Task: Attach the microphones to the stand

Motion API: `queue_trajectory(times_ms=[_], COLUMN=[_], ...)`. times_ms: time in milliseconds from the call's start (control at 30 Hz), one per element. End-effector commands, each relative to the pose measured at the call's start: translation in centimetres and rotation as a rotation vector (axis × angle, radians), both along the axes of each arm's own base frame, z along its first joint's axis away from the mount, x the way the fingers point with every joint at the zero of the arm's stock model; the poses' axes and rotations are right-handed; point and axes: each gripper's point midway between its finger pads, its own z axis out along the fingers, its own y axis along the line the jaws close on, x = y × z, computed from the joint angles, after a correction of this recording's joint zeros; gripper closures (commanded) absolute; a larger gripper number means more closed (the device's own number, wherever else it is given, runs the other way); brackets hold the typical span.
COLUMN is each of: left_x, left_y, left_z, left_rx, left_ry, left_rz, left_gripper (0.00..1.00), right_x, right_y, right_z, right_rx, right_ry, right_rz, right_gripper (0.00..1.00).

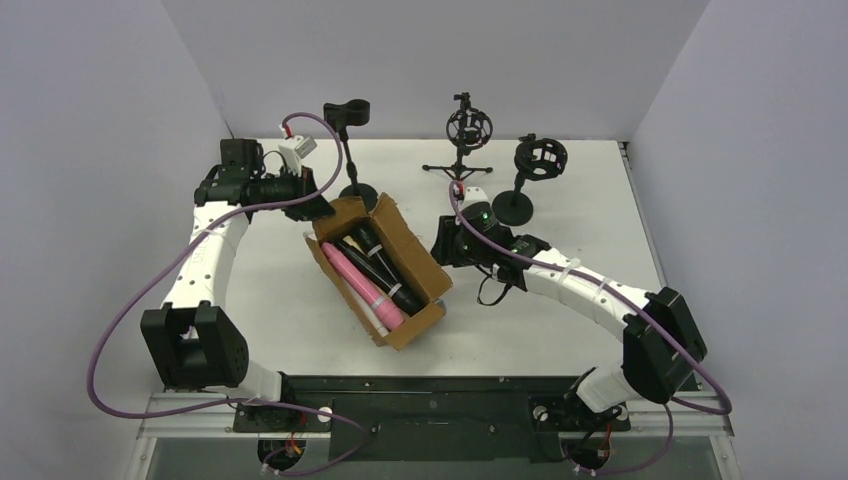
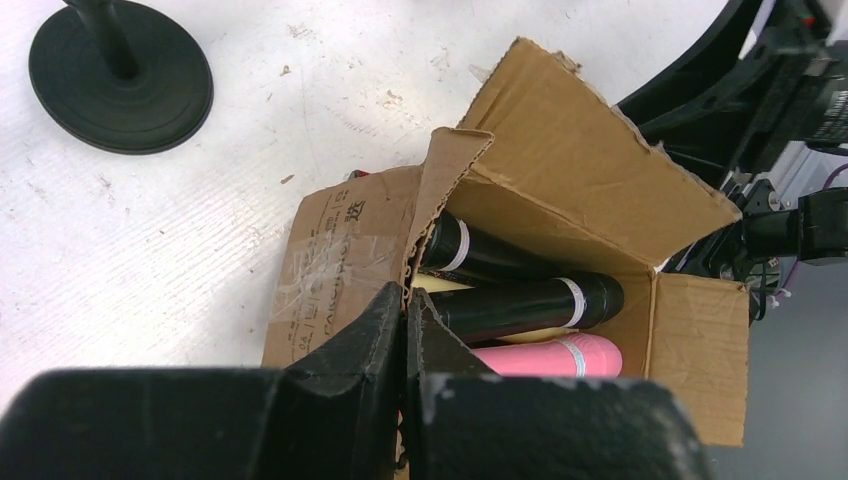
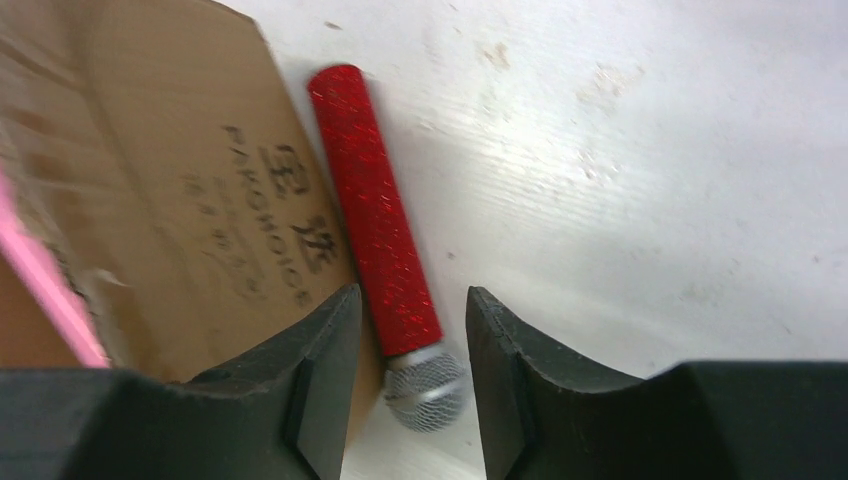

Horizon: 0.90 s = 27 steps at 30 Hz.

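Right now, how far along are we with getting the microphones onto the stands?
Done: nothing; the three black stands hold no microphone. In hand: the left fingers pinch a wall of the brown cardboard box, and the open right fingers straddle the glittery red microphone lying on the white table, not yet gripped. Left: mounting it, plus the black microphones and pink microphone in the box.

You ran this in a robot lab cell: bare grey walls (image 1: pixel 430 60) boxed a scuffed white table (image 1: pixel 520 340), with two robot arms (image 1: pixel 590 285) bolted to a black plate (image 1: pixel 430 400) at its edge.
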Motion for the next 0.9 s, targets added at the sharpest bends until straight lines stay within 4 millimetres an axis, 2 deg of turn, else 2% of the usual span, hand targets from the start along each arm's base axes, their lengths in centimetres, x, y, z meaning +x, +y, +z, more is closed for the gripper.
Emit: queue_trajectory(times_ms=[0, 133, 267, 400, 500, 600, 700, 800, 867], left_x=[0.1, 0.1, 0.4, 1.2, 2.1, 2.6, 2.8, 2.6, 2.3], left_y=[-0.3, -0.1, 0.5, 1.1, 1.6, 1.6, 1.4, 1.2, 1.1], left_z=[4.9, 4.9, 4.6, 4.5, 4.6, 4.6, 5.1, 5.7, 5.5], left_rx=[-0.022, -0.003, 0.016, 0.041, 0.06, 0.059, 0.043, 0.029, 0.024], left_ry=[-0.165, -0.154, -0.152, -0.169, -0.186, -0.189, -0.201, -0.214, -0.208], left_rz=[-0.034, -0.035, -0.031, -0.017, -0.003, 0.002, -0.002, -0.01, -0.016], left_gripper=[1.0, 1.0, 1.0, 1.0, 1.0, 1.0, 1.0, 1.0, 1.0], right_x=[-0.7, -2.1, -3.1, -3.8, -4.7, -5.2, -5.7, -5.0, -3.1], right_y=[-2.7, -2.3, -1.5, -0.5, 0.3, 0.9, 1.2, -0.7, -2.9], right_z=[-2.9, -6.1, -8.7, -9.8, -10.2, -10.1, -9.3, -8.1, -5.5], right_rx=[-0.059, -0.051, -0.132, -0.209, -0.224, -0.229, -0.237, -0.277, -0.241], right_ry=[0.038, 0.111, 0.16, 0.173, 0.176, 0.173, 0.143, 0.098, 0.052], right_rz=[-0.043, -0.023, 0.024, 0.092, 0.129, 0.151, 0.16, 0.109, 0.02], right_gripper=[0.63, 0.78, 0.83, 0.9, 0.91, 0.92, 0.91, 0.83, 0.77])
